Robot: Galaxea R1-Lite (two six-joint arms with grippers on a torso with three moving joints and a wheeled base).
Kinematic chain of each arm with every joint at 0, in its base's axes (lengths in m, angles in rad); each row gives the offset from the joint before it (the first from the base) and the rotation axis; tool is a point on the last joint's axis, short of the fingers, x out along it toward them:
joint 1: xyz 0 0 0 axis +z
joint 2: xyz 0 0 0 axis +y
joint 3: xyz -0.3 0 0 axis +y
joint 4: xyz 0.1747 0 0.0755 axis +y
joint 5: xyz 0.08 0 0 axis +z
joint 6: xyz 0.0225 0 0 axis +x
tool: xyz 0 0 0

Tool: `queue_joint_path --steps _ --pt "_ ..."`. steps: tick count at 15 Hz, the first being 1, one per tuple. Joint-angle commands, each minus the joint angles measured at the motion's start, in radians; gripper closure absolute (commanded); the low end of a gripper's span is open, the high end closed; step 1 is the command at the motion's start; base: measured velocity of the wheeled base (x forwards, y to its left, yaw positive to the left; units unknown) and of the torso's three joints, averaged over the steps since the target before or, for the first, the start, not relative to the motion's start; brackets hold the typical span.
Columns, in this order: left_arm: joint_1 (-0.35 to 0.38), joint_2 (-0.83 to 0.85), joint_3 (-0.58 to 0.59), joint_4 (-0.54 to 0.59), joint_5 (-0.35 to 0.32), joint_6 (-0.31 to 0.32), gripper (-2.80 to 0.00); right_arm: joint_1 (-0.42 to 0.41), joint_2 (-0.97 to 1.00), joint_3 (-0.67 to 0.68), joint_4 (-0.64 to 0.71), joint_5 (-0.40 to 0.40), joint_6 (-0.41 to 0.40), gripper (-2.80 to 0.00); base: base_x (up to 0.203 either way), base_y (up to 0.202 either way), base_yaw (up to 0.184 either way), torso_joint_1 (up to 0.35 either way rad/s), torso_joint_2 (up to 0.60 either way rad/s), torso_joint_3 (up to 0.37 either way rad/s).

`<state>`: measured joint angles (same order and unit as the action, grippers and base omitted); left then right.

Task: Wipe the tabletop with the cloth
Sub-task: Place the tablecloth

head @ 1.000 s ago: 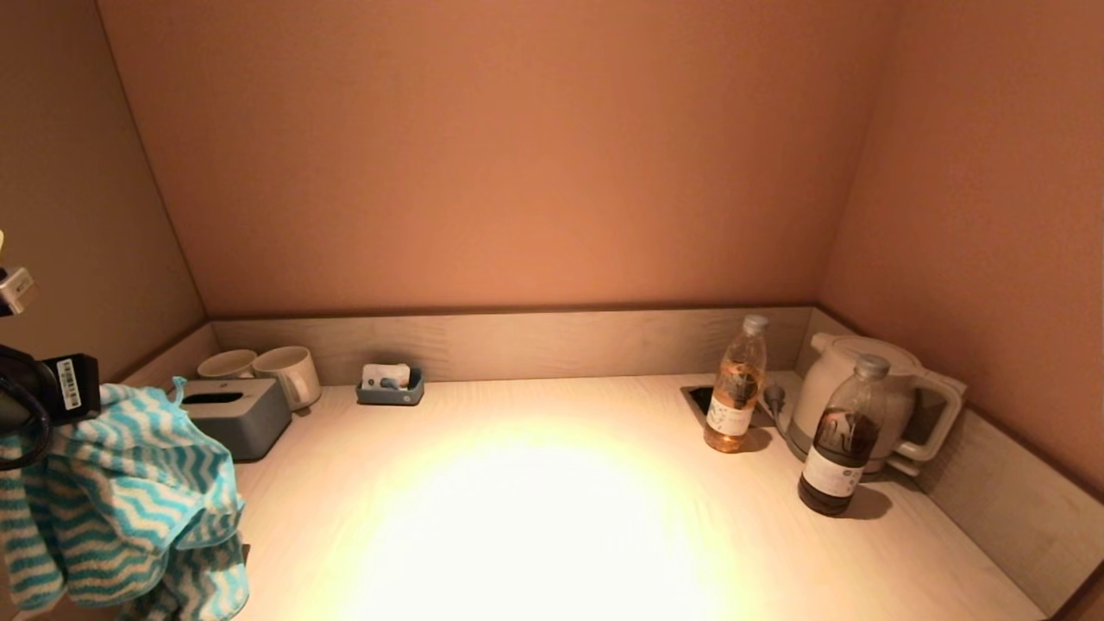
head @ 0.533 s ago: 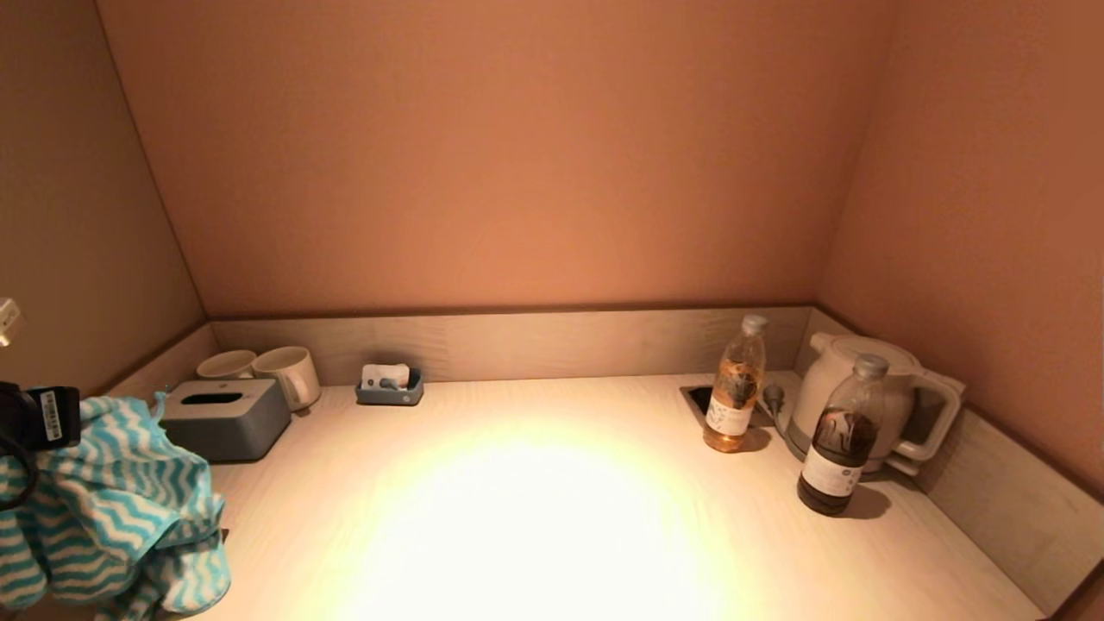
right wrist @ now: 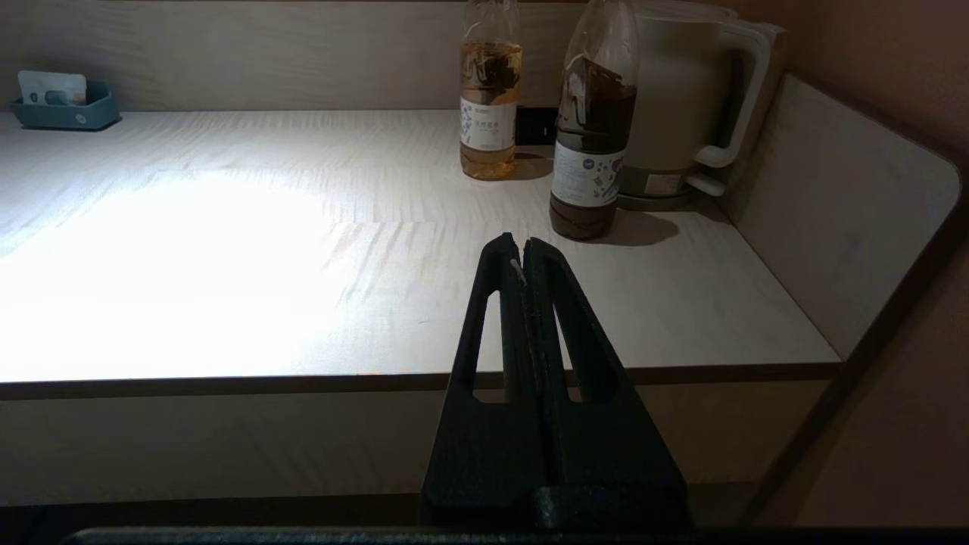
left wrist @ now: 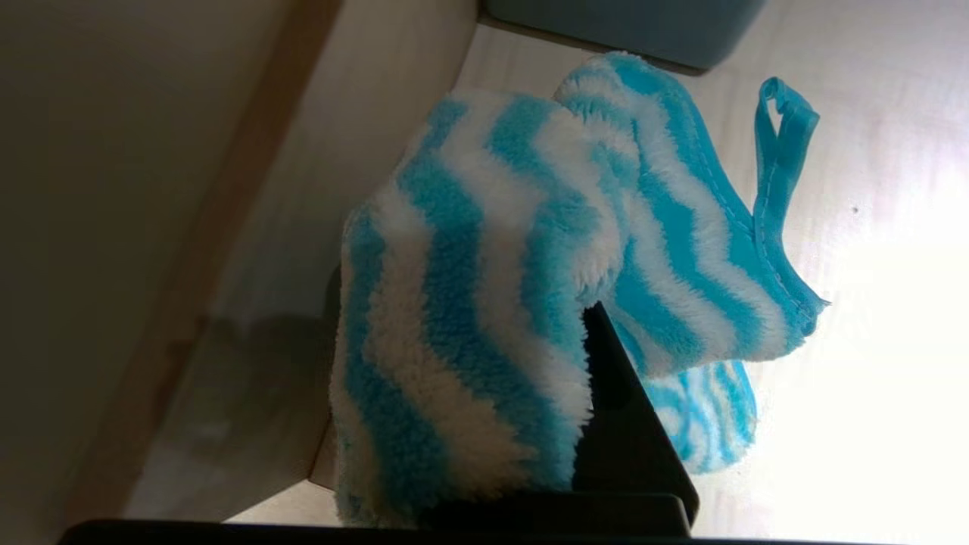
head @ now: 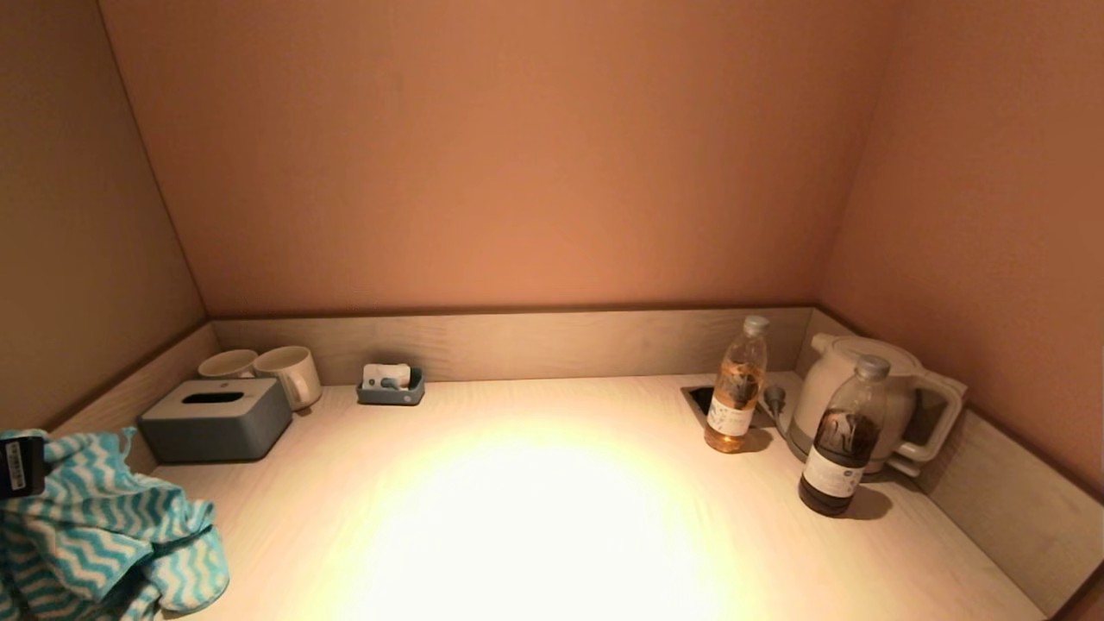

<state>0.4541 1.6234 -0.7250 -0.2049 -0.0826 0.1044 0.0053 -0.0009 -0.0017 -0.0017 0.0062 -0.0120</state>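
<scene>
The cloth [head: 95, 535] is fluffy with blue and white zigzag stripes and sits bunched at the near left corner of the pale wooden tabletop [head: 535, 517]. My left gripper [left wrist: 462, 318] is shut on the cloth [left wrist: 469, 288], which drapes over its fingers and hides one of them. Only one black finger [left wrist: 628, 424] shows. In the head view only a black part of that arm [head: 19, 466] shows at the left edge. My right gripper [right wrist: 522, 253] is shut and empty, parked in front of the table's front edge, out of the head view.
A grey tissue box [head: 216, 420], two mugs [head: 285, 373] and a small blue tray [head: 391, 385] stand at the back left. An amber bottle [head: 736, 397], a dark bottle [head: 843, 435], a white kettle [head: 871, 397] and a socket recess [head: 700, 398] are at the back right. Low walls border three sides.
My left gripper has moved down and to the left with the cloth. The cloth now hangs lower, at the tabletop's near left corner. The tissue box is uncovered.
</scene>
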Motion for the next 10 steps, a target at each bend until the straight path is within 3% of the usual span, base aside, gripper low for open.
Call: queue_joint_path --steps 1,3,10 --pt "0.013 0.042 0.048 -0.079 -0.007 0.009 0.0 0.001 0.001 0.0 0.0 0.0 -0.002 0.0 0.0 0.0 0.0 0.0 0.0 0.0" --pt "0.018 0.096 0.124 -0.247 -0.027 0.02 0.0 0.001 0.001 0.0 0.0 0.0 -0.002 0.0 0.0 0.0 0.0 0.0 0.0 0.0" --pt "0.018 0.119 0.167 -0.284 -0.054 0.026 0.0 0.001 0.001 0.0 0.0 0.0 -0.002 0.0 0.0 0.0 0.0 0.0 0.0 0.0"
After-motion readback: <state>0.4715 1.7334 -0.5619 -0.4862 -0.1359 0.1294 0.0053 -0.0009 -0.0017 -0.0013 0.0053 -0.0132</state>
